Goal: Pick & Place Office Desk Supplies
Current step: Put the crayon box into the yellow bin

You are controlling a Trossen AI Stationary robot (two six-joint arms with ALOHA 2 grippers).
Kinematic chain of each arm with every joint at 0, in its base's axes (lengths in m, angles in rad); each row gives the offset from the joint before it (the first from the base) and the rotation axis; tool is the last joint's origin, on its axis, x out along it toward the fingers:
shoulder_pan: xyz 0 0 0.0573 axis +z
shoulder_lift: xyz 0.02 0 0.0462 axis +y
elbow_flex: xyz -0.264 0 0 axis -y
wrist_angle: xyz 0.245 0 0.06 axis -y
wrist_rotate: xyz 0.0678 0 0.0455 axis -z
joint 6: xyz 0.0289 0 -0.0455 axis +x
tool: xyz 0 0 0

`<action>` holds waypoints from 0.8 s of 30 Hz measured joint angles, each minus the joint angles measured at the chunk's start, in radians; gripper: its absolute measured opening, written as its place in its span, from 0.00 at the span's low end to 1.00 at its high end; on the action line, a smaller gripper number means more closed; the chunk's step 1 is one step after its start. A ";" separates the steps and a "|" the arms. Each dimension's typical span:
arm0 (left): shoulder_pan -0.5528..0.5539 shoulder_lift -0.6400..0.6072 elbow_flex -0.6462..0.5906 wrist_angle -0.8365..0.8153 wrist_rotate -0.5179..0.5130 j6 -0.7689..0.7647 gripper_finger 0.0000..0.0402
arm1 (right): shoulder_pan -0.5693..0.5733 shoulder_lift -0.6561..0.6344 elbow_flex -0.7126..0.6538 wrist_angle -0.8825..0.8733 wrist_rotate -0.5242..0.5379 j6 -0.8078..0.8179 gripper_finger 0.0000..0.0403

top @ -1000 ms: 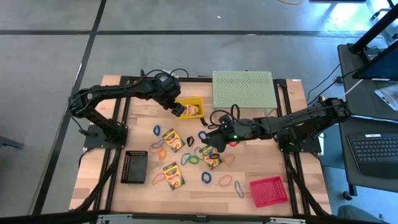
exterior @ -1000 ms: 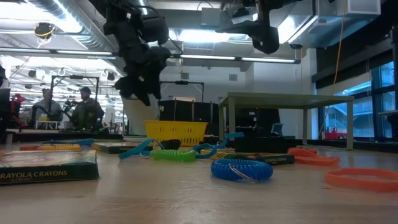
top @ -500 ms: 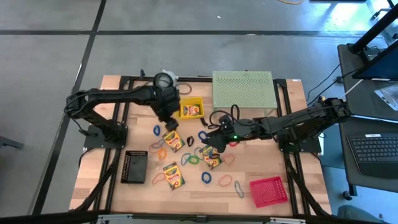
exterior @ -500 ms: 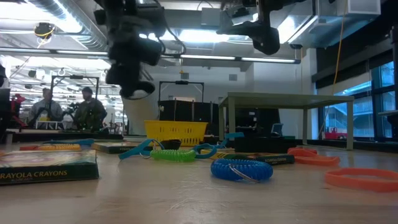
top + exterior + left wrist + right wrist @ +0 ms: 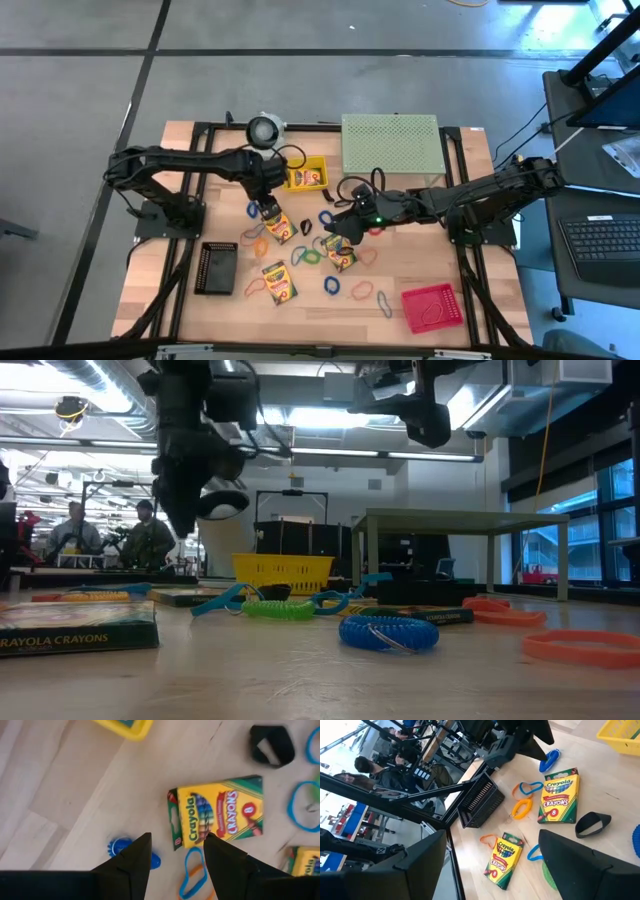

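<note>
Near the table's middle, just below the yellow bin (image 5: 305, 176), lies a crayon box (image 5: 277, 224), flat and face up. Directly over its upper-left end hangs the left gripper (image 5: 266, 205), moved since a second ago from the bin's edge, past the bin's left side half a second back, down to this box. Seen from the left wrist: fingers (image 5: 135, 857) parted about as wide as the box is narrow, nothing between them, framing the box's short end (image 5: 218, 810); whether touching it, cannot tell. Shows also a blue coil band (image 5: 122, 850) beside one finger, a blue loop (image 5: 195, 875) by the other, and a black clip (image 5: 271, 744) farther off.

Low view adds only height: left gripper (image 5: 190, 490) clearly above the tabletop, a second crayon box (image 5: 75, 628) in the foreground, a blue coil (image 5: 388, 633) and orange loops (image 5: 585, 648).

Right gripper (image 5: 340, 222) unmoved across all three moments, over the bands at centre; fingers wide apart in its own wrist view, empty. That view also shows the black tray (image 5: 480, 800).
</note>
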 joint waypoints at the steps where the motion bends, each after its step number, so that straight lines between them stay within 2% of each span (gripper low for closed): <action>1: 0.000 -0.001 -0.021 0.025 0.001 -0.006 0.43 | 0.000 0.000 0.000 0.000 0.000 0.001 0.79; 7: 0.001 0.000 -0.119 0.135 0.030 -0.053 0.44 | 0.000 0.000 0.000 0.009 0.000 0.003 0.79; 14: 0.010 0.000 -0.157 0.175 0.009 -0.029 0.42 | 0.000 0.000 0.000 0.015 0.000 0.003 0.79; 24: 0.010 0.000 -0.211 0.275 0.034 -0.037 0.39 | 0.000 0.000 0.000 0.015 -0.015 0.004 0.79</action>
